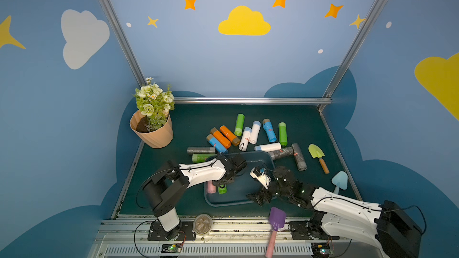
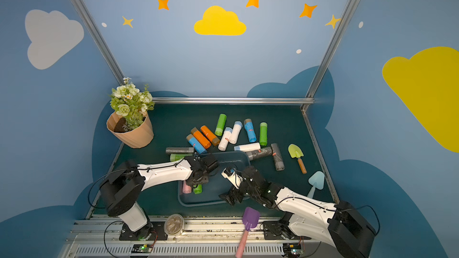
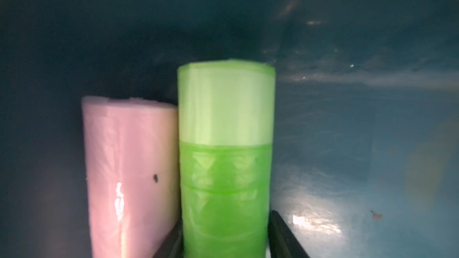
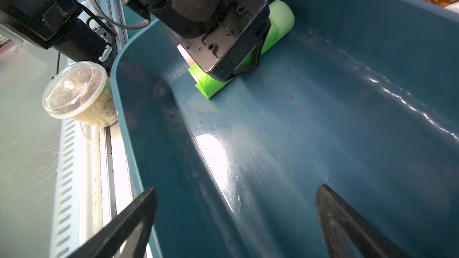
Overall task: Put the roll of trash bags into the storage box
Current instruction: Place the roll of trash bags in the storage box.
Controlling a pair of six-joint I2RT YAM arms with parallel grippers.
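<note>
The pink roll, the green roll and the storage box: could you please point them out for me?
pink roll (image 3: 129, 170), left wrist view, on its curved side.
green roll (image 3: 224, 182), left wrist view, on its darker green part.
storage box (image 4: 298, 145), right wrist view, on its bare floor.

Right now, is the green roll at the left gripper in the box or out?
In: the green roll lies on the box floor beside the pink roll, left gripper straddling it.
</note>
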